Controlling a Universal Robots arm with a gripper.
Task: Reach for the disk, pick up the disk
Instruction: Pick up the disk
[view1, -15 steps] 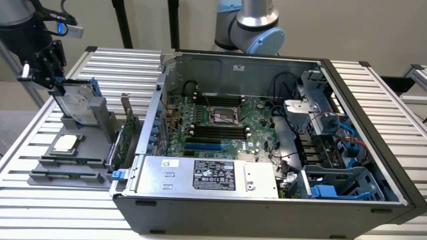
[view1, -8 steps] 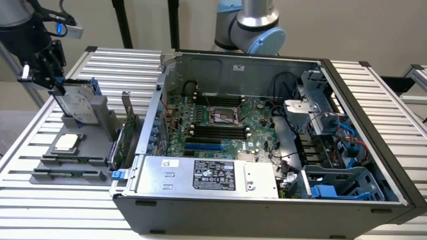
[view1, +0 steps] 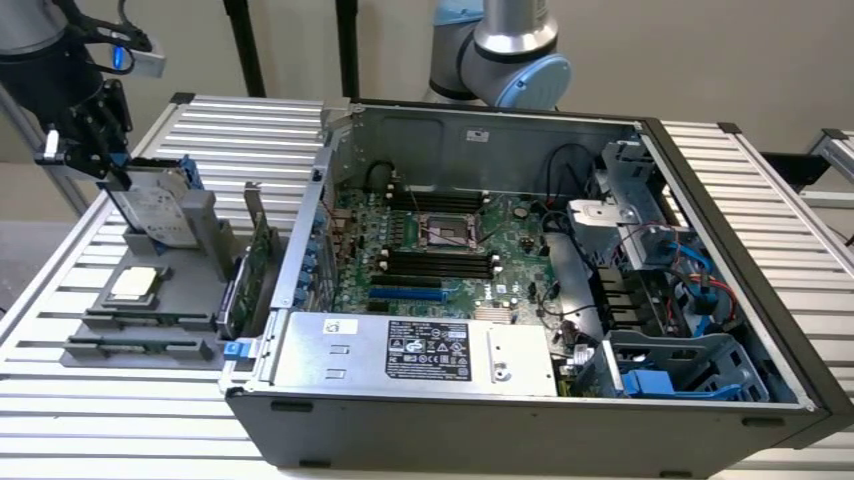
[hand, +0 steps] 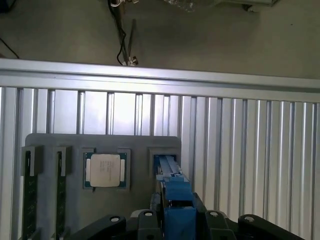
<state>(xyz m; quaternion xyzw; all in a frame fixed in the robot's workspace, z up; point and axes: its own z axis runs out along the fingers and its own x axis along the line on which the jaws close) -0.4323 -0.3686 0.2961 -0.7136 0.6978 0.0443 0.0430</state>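
One arm of yours stands over the grey holder tray (view1: 180, 300) (hand: 140, 200) at the exterior view's left, wrist pointing down; your gripper (view1: 107, 165) (hand: 175, 220) is narrow, clamped on both sides of the disk's (view1: 158, 210) (hand: 172, 185) blue top rail; the disk stands slightly tilted in the tray's slot; beside it a CPU chip (view1: 136, 284) (hand: 105, 170) lies flat in its recess; memory sticks (view1: 134, 346) (hand: 30, 200) fill the outer slots.
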